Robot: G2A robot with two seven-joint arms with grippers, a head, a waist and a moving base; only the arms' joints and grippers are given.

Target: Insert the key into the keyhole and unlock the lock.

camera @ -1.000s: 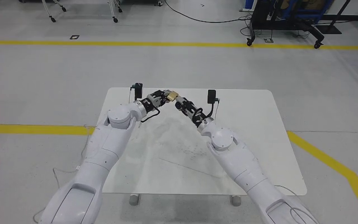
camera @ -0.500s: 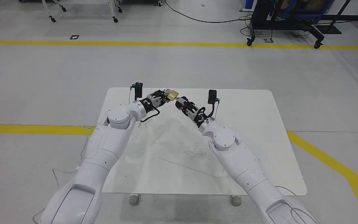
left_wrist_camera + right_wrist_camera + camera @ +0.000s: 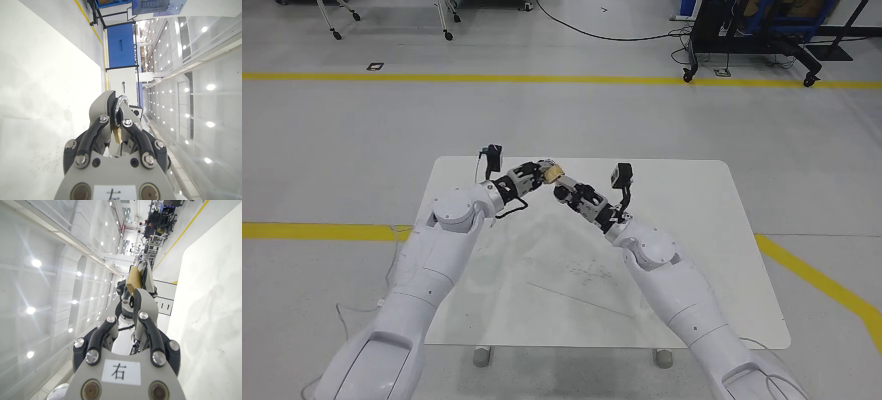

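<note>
A: Where's the lock?
B: The lock (image 3: 553, 172) is at upper centre of the top view, held over the white table (image 3: 692, 260). The left gripper (image 3: 535, 173) is clamped on its shackle.
A: Other arm?
B: The right gripper (image 3: 135, 294) is open around the key (image 3: 130, 299) at the lock's base. Table scuffed. Grey floor (image 3: 542, 120) with yellow lines (image 3: 642, 79).

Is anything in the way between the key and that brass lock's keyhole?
Nothing visible is. The key is right at the end of the lock, which the left gripper holds.

Between left gripper (image 3: 118, 107), right gripper (image 3: 562, 186): lock (image 3: 552, 172), key (image 3: 130, 299)
</note>
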